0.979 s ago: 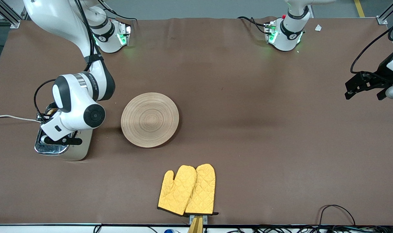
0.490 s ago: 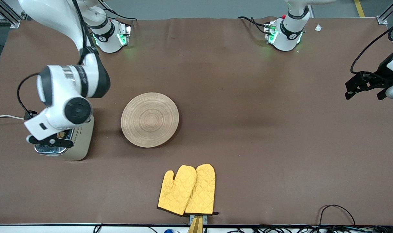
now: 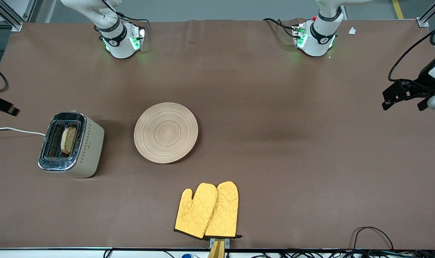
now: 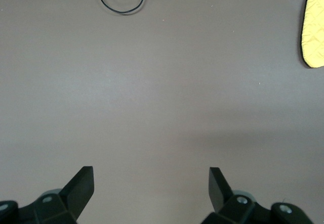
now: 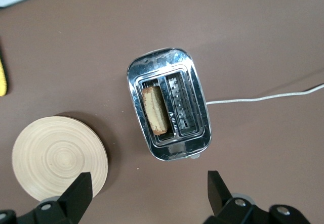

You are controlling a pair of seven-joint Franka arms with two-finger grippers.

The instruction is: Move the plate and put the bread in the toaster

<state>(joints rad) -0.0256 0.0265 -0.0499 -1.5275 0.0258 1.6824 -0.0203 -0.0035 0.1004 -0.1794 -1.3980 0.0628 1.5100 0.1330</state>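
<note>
The cream toaster (image 3: 88, 143) with a chrome top stands toward the right arm's end of the table. The bread (image 3: 68, 139) stands on edge in the slot nearer the plate, its crust showing. Beside the toaster lies the round wooden plate (image 3: 166, 132), bare. High above the table my right gripper (image 5: 148, 183) is open and holds nothing. From there it looks down on the toaster (image 5: 198, 115), the bread (image 5: 154, 110) and the plate (image 5: 58, 158). My left gripper (image 3: 403, 101) waits open over the left arm's end of the table, its fingers wide over bare mat (image 4: 150, 176).
A pair of yellow oven mitts (image 3: 208, 211) lies near the front edge, nearer the camera than the plate. The toaster's white cord (image 3: 13, 130) runs off the right arm's end. Black cables (image 3: 375, 233) loop at the front edge toward the left arm's end.
My right gripper has opened, let go of the bread in the toaster slot and risen up and away, almost out of the front view. The left arm has not moved.
</note>
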